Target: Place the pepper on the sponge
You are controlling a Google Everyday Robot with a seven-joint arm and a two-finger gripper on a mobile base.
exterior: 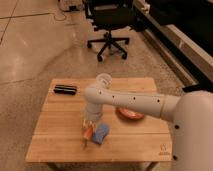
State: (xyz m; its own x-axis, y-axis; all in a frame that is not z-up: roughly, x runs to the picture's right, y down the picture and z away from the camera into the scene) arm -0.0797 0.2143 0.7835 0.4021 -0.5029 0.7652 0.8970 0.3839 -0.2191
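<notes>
Tiny dark mark (162, 148) on the wooden table (55, 145) near its 4 o'clock corner, too small to read. Shiny speckled floor (30, 45) all around, black office chair (107, 25) at 12 o'clock. Gripper (90, 124) low over the table, right above the pepper (87, 137); cannot tell if holding it. Pepper just beside the blue sponge (101, 133), at its 9 o'clock side. Black bar (65, 89) at 10 o'clock, orange dish (131, 115) at 2 o'clock. Front table edge near, at 6 o'clock.

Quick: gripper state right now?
Gripper: down at the pepper, next to the sponge; partly open and closing; whether holding cannot be told.
</notes>
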